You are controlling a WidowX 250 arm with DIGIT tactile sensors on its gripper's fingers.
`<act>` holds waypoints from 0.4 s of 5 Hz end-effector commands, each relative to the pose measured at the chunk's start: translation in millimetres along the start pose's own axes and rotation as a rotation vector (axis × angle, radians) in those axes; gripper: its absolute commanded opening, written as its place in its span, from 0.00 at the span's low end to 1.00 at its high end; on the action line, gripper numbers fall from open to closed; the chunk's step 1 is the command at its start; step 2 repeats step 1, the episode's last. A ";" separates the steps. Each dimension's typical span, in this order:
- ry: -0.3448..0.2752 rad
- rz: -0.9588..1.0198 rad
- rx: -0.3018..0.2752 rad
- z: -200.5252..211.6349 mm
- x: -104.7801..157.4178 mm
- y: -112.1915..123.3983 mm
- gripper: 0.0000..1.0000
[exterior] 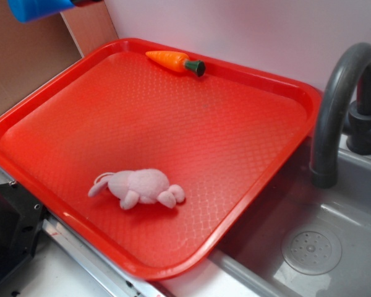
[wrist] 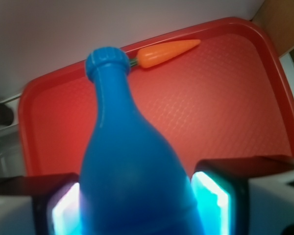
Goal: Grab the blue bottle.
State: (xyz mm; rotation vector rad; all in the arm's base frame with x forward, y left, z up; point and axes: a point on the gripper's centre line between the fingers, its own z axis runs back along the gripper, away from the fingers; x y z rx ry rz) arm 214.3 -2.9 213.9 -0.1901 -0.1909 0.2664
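Blue bottle (wrist: 132,166) clamped in the pincer (wrist: 137,203), body squeezed between the two pads (wrist: 213,196), glowing cyan where pressed against the plastic. Neck and cap pointing away from the wrist camera, cap overlapping the leafy end of the toy carrot (wrist: 166,53) in that view. Held well clear above the red tray (wrist: 225,107), not touching it. In the exterior view, only a blue sliver (exterior: 40,7) showing at the top left corner, above the tray's far left edge, with a dark bit of the pincer just beside it at the frame's top edge.

Red tray (exterior: 43,204) lying flat, filling most of the scene, its right corner overhanging a grey sink (exterior: 334,210). Orange carrot (exterior: 173,61) resting along the far rim, green tip pointing right. Pink plush bunny (exterior: 139,187) lying on its side near the near edge of the tray, well apart from the carrot. Dark grey faucet (exterior: 343,93) arching over the sink on the right, round drain (exterior: 311,249) below it. Brown cardboard (exterior: 25,68) standing behind the tray on the left, white wall (exterior: 247,31) on the far side.
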 end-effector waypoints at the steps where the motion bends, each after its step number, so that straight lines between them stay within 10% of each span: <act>1: -0.067 0.026 0.022 22.5 -6.9 8.1 0.00; 2: -0.067 0.026 0.022 22.5 -6.9 8.1 0.00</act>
